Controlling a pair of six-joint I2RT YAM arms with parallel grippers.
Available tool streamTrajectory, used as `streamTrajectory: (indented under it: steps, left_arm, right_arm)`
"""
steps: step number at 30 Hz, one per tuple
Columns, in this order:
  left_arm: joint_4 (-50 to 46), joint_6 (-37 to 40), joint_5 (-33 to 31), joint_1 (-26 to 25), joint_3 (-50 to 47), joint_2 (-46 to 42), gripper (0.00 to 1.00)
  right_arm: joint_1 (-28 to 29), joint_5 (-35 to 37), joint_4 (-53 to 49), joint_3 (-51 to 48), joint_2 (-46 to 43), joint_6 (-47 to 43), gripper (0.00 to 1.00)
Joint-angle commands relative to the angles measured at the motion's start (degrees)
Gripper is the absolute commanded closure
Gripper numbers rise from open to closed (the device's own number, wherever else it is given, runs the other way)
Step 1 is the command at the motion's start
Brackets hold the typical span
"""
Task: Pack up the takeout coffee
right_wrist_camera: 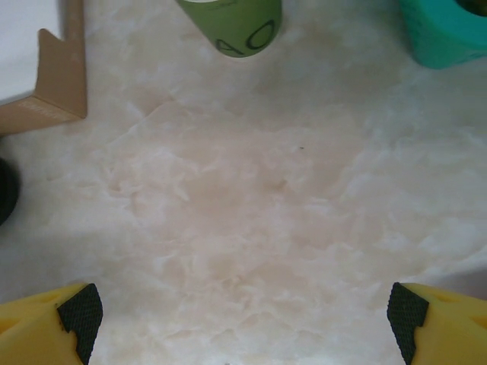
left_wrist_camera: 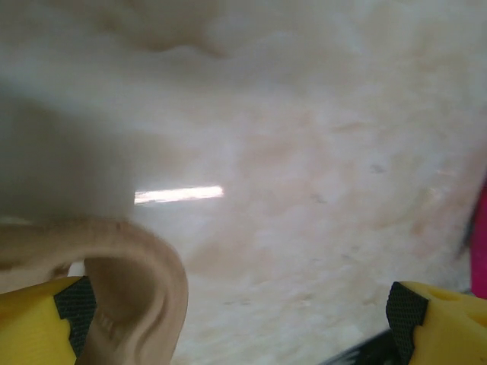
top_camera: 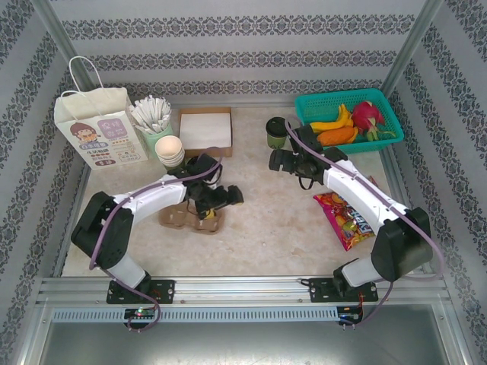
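While left claw (left_wrist_camera: 240, 308) and right claw (right_wrist_camera: 240, 312) gape wide, takeout coffee (top_camera: 275, 134) stands upright, lid up

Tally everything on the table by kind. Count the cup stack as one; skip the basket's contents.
Paper bag: 1
Takeout coffee: 1
Cup of sticks: 1
Cream cup stack: 1
Cardboard box: 1
Teal basket: 1
Snack packet: 1
Cup carrier: 1
Total: 8
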Motion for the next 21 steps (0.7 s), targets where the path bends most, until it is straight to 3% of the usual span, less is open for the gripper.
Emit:
streamTrajectory:
  steps: [1, 5, 10, 15, 21]
  left_arm:
    - [-1.83, 4.92, -0.42, -1.26, 3.1, -4.99, 0.0]
    - [-13.5, 11.09, -11.0, -0.09, 8.36, -9.53, 0.0]
    - [-22.82, 11.37, -23.77, 6.79, 9.53, -13.18, 0.0]
    - [-23.3, 7.02, -28.91, 20.4, 0.17, -15.77, 0.0]
    - [-24.74, 5.84, -35.85, 24.79, -4.51, -12.08, 0.0]
  right_arm:
    - [0.71, 2.72, 2.44, -2.65, -1.59, 3.08, 0.02]
    - [4.25, 2.39, 5.2, -5.17, -1.62, 7.03, 0.02]
    - [13.6, -0.39, 10.88, -5.07, 1.93, 10.49, 0.02]
    - [21.13, -3.36, 12.35, -0.11, 9.81, 7.88, 0.02]
    - [22.9, -9.79, 9.27, 3.31, 17.63, 5.41, 0.06]
